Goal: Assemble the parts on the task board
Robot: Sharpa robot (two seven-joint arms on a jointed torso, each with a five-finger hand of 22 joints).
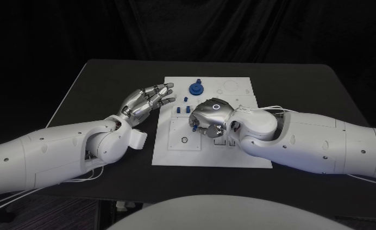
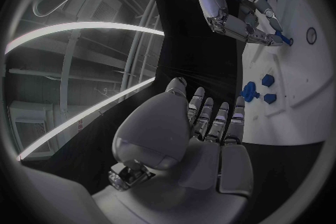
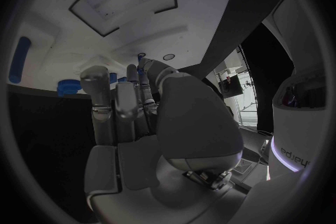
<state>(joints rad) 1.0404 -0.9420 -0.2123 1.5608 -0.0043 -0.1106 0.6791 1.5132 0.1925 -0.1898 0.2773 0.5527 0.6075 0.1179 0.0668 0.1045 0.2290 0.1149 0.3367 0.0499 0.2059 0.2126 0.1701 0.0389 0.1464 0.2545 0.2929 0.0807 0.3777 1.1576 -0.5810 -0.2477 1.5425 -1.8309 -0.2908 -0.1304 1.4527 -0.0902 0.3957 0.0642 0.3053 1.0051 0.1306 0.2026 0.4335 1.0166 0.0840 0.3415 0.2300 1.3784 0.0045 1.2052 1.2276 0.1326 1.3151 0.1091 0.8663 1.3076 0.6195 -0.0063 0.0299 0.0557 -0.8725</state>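
— Where are your hands now?

— My left hand (image 1: 146, 101) is over the black table (image 1: 94, 86), just beside the left edge of the board (image 1: 239, 160). Its fingers are apart and it holds nothing.

— And the right one?

— My right hand (image 1: 210, 118) is over the middle of the board, fingers curled down, and it pinches a small blue part (image 2: 284, 40) at the fingertips.

— The other parts?

— A bigger blue part (image 1: 196, 87) stands near the far edge, and small pegs (image 1: 182, 110) stand just beside my right hand.
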